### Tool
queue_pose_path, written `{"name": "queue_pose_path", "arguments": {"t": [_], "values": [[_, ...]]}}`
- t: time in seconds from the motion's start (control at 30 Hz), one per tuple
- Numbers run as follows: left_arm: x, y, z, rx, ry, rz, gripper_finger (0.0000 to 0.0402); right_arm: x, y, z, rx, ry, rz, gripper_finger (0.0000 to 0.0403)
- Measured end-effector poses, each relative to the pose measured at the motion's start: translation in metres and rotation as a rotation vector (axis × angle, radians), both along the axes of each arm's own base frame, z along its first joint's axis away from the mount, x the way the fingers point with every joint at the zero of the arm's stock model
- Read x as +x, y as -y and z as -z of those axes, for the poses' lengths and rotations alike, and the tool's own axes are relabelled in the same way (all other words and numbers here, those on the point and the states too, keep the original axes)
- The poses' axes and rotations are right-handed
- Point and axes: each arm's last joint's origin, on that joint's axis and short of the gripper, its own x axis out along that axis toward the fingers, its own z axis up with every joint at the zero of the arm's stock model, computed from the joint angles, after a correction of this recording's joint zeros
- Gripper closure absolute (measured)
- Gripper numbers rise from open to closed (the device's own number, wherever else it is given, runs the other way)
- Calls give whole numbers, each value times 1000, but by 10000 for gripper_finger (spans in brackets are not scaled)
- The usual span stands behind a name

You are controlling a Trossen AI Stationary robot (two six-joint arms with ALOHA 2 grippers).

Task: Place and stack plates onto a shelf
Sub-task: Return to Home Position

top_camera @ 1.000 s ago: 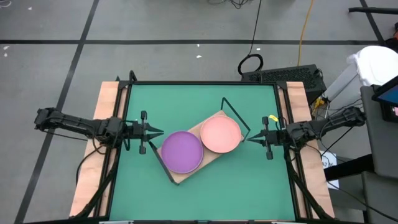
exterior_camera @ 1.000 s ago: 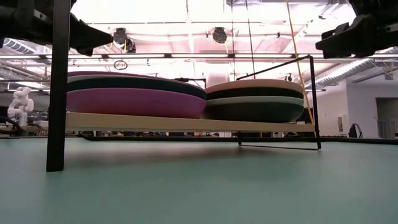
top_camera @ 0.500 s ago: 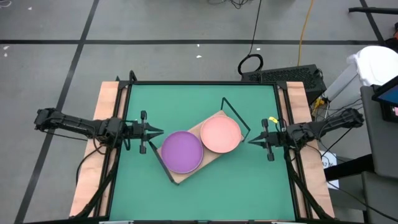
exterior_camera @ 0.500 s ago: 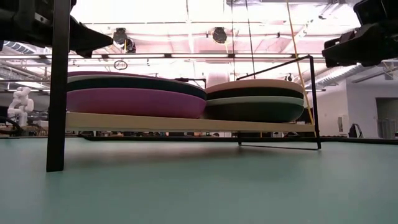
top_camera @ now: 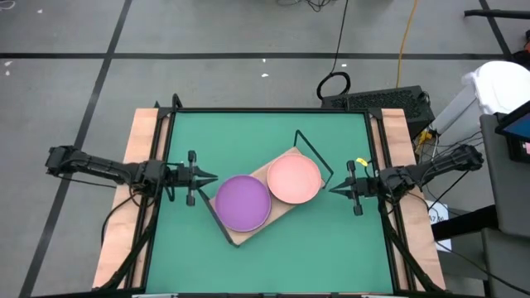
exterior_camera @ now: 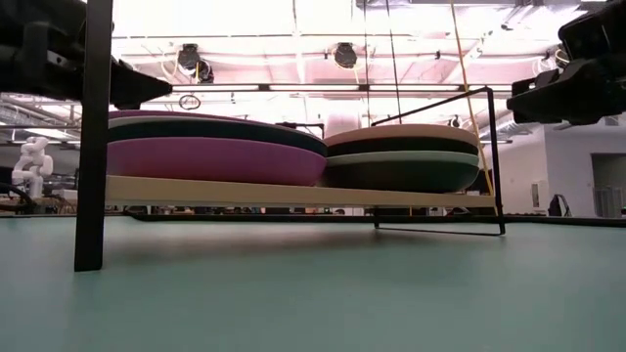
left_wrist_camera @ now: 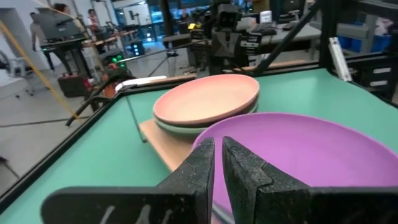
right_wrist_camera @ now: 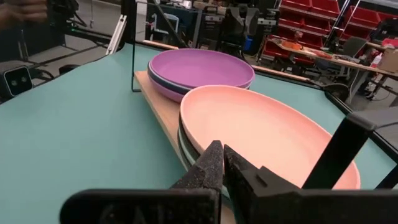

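Note:
The shelf (top_camera: 239, 235), a light wooden board with black wire ends, lies slantwise on the green table. Two stacks of plates sit on it: a purple-topped stack (top_camera: 243, 201) at its near-left end and a pink-topped stack (top_camera: 293, 178) at its far-right end. In the low view the purple stack (exterior_camera: 215, 147) shows a dark plate in between, and the pink stack (exterior_camera: 401, 156) shows black, mint and dark teal plates below. My left gripper (top_camera: 214, 175) (left_wrist_camera: 217, 142) hovers shut just left of the purple stack. My right gripper (top_camera: 331, 189) (right_wrist_camera: 219, 147) hovers shut just right of the pink stack.
The shelf's wire frames stand up at both ends (exterior_camera: 95, 137) (top_camera: 313, 153). Bare green table (top_camera: 265, 132) lies on the far and near sides of the shelf. A dark keyboard-like unit (top_camera: 381, 100) sits beyond the far right corner. A person's hand (right_wrist_camera: 25, 9) shows beyond the table.
Both grippers have sunk a little toward the table while staying level and shut, each on its own side of the shelf. The plates and the shelf have not moved.

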Motion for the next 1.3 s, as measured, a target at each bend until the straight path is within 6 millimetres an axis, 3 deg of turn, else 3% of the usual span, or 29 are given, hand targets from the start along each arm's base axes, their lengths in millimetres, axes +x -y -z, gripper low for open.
{"name": "queue_pose_path", "arguments": {"t": [0.27,1.3], "values": [[-9,-5,11,-18,28,10,362,0,0,0,5,2,3,403],[-16,-7,8,-24,45,35,362,-13,7,-9,13,123,101,403]]}}
